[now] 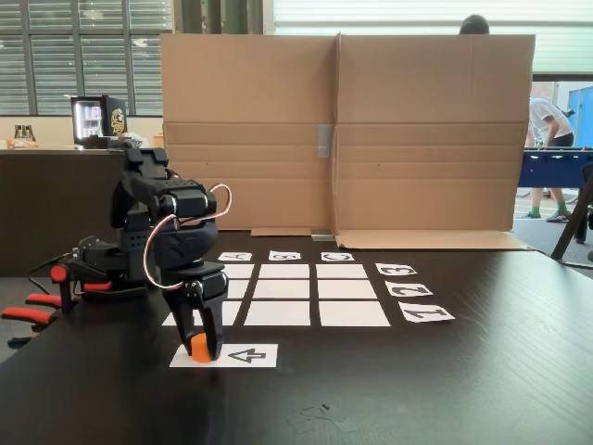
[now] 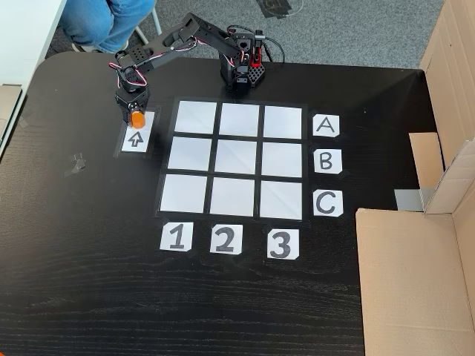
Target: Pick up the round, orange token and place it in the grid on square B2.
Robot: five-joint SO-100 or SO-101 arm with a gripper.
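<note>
Upright token (image 1: 200, 348) between gripper (image 1: 199, 345) fingers

my arm (image 1: 171, 236) hides the grid's (image 1: 306, 292) left cells; my tool (image 1: 201, 348) covers only the edges of the token (image 1: 199, 349).

- My claw (image 2: 136, 119) hangs over the near end of the white arrow strip (image 2: 136, 133), its fingers either side of the orange token (image 2: 137, 119).
- The grid (image 2: 234, 159) lies to the right on the black desk (image 2: 89, 259); square B2 (image 2: 236, 159) is bare.
- Labels A, B, C run down the right side, with 1, 2, 3 below.
- Cardboard (image 2: 412, 282) lies at the right edge.
</note>
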